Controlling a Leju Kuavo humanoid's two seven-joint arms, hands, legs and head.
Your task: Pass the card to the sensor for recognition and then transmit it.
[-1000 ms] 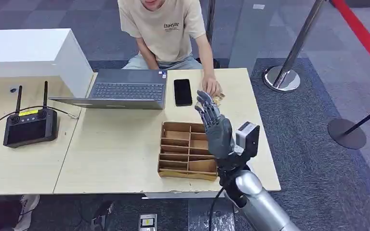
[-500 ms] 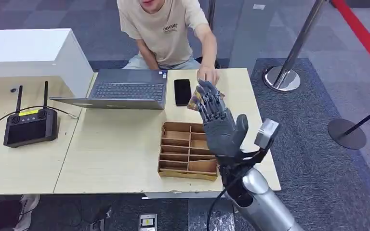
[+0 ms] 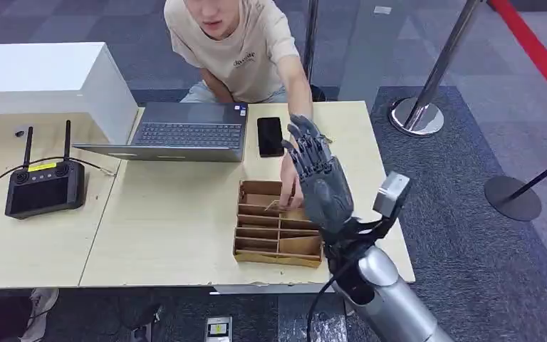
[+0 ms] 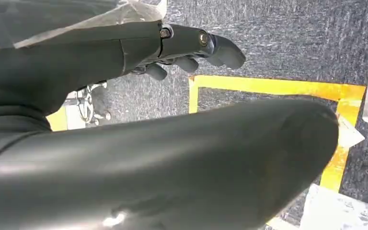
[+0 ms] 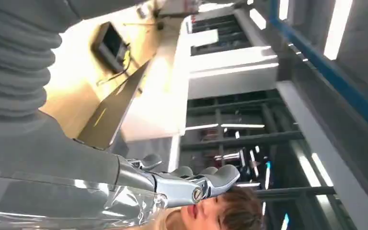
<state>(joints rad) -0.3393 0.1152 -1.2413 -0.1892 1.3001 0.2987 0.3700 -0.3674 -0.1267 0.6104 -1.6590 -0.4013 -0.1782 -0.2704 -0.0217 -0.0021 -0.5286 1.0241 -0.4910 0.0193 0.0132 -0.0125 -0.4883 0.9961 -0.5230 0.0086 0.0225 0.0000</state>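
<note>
Where views differ: while the head view looks down on the table (image 3: 178, 235) with the right hand (image 3: 320, 182) raised above it, the right wrist view looks along that hand (image 5: 172, 179) toward ceiling lights, a white cabinet (image 5: 220, 57) and the laptop (image 5: 110, 117) seen edge-on; the left wrist view shows the left hand (image 4: 191, 48) over dark carpet with yellow floor tape (image 4: 278, 88).
Right hand: upright over the wooden organiser (image 3: 274, 224), palm side turned toward the head camera, fingers (image 3: 306, 146) stretched out and apart, nothing visibly in its grasp.
Left hand: hanging beside the robot's body, fingers (image 4: 223, 48) stretched out, nothing seen in them.
Card: a small pale piece (image 3: 274, 205) sits at the person's hand (image 3: 287, 187) over the organiser's rear compartments; whether it is the card is too small to tell.
Person: seated behind the table in a beige T-shirt (image 3: 246, 53), one arm reaching down past the robot's right hand to the organiser.
Organiser: near the table's front edge on the right side, divided into several compartments, partly hidden by the right hand.
Other things: black phone (image 3: 270, 136) beside the laptop (image 3: 178, 132); black remote controller (image 3: 45, 185) with two antennas on the left table; a chrome stanchion base (image 3: 417, 116) on the carpet.
</note>
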